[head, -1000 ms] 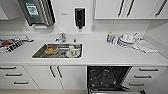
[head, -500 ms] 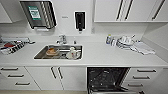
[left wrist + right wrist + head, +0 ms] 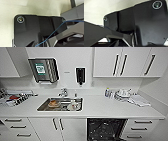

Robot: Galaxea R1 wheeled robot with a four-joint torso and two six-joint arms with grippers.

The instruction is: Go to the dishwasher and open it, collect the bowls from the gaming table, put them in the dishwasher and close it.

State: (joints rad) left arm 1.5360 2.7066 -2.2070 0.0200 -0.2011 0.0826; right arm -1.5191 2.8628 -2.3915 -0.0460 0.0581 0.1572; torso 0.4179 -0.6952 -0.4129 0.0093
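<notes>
This is a kitchen, the kind people share at work. A long white counter (image 3: 105, 109) runs along the wall. A shiny metal sink (image 3: 60, 104) is set into it, with a tap (image 3: 63, 92) behind it and dirty dishes (image 3: 74, 106) inside. White cupboards (image 3: 122, 62) with dark handles hang above, and white drawers (image 3: 15, 127) sit below. Under the counter the dishwasher (image 3: 106, 129) stands open, dark inside. On the wall are a metal paper towel box (image 3: 43, 70) and a black soap box (image 3: 80, 75), like in an office. A dish rack (image 3: 15, 96) stands at one end of the counter, and white stacked dishes (image 3: 122, 94) at the other.
</notes>
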